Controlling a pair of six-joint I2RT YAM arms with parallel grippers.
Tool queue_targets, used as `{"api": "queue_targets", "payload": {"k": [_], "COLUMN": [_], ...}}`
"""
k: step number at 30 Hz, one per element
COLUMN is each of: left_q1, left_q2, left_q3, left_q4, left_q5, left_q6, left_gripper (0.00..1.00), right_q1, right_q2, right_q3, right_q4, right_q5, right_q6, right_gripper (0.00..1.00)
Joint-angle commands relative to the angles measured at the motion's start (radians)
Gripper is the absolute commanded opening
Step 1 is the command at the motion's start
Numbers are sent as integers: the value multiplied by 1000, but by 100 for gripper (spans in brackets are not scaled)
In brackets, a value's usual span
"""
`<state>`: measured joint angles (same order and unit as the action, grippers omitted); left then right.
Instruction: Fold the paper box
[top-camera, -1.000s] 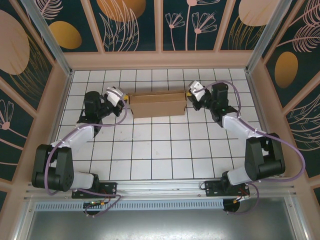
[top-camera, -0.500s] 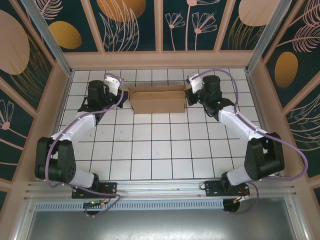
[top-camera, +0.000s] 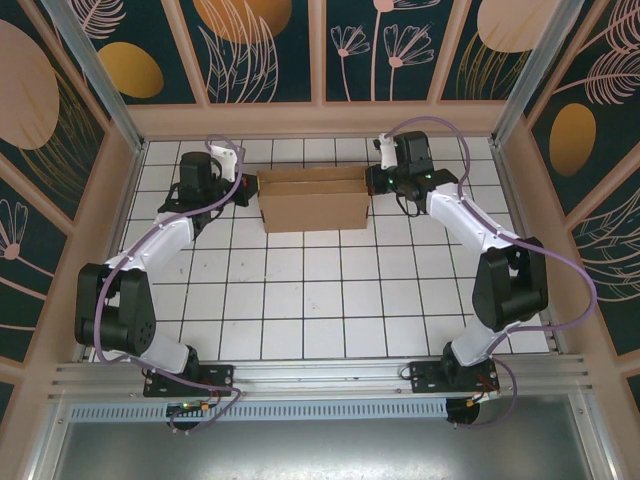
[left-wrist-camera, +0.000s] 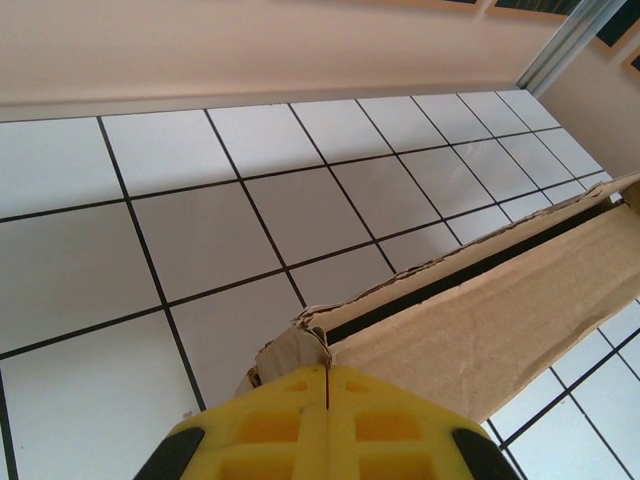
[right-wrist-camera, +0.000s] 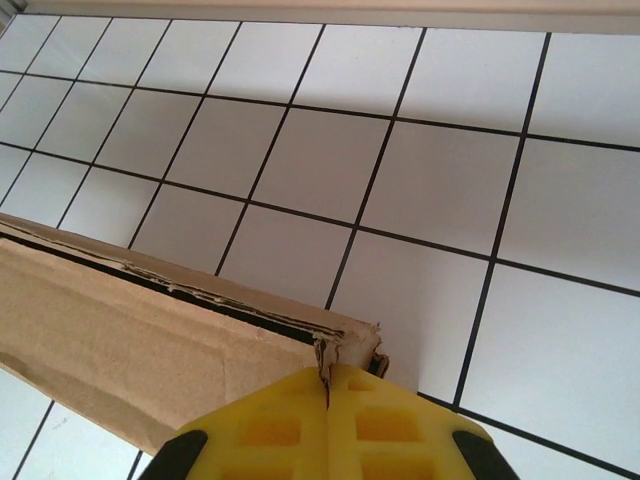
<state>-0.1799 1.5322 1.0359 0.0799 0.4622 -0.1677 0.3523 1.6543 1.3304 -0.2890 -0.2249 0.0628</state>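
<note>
Top external and wrist views. The paper box (top-camera: 313, 208) lay on the far part of the tiled table (top-camera: 300, 300), near the back wall (top-camera: 320, 120). It was open-topped, its opening facing up, and its long axis ran left to right across the table, parallel to that wall.

The left gripper (top-camera: 246, 190) stood at the box's left end and the right gripper (top-camera: 374, 181) at its right end. Each arm was therefore equally near, and each faced inward along the long axis. For either gripper the box lay straight ahead, toward the table's midline.

In the left wrist view, the yellow fingers (left-wrist-camera: 270, 425) were closed, with a frayed upper corner of the box touching their seam. The right wrist view showed the same at the opposite corner, with its fingers (right-wrist-camera: 385, 425) closed too. Whether a sliver of cardboard was pinched in either seam could not be told.

Any coming move on the flaps would probably turn on this end-to-end bracketing.
</note>
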Motion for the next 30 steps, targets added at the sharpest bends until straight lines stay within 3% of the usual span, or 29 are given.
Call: {"api": "queue_targets", "payload": {"k": [1,23,30], "left_q1": [-18,-18,-18], "left_q2": [29,63,32], "left_q3": [24,55,-54], "left_q4": [-53,-86,-38], "left_q5": [14,5,-56], "left_q6": [-36,-114,-99], "left_gripper": [0,0,0], "right_q1": [-4,4,20], "right_q2": [10,7,-24], "right_q3": [12,-48,-110], "right_q4": [-49,-22,20], "right_q5": [-3,51,96], "right_q6": [31,26,27], "right_gripper": [0,0,0]}}
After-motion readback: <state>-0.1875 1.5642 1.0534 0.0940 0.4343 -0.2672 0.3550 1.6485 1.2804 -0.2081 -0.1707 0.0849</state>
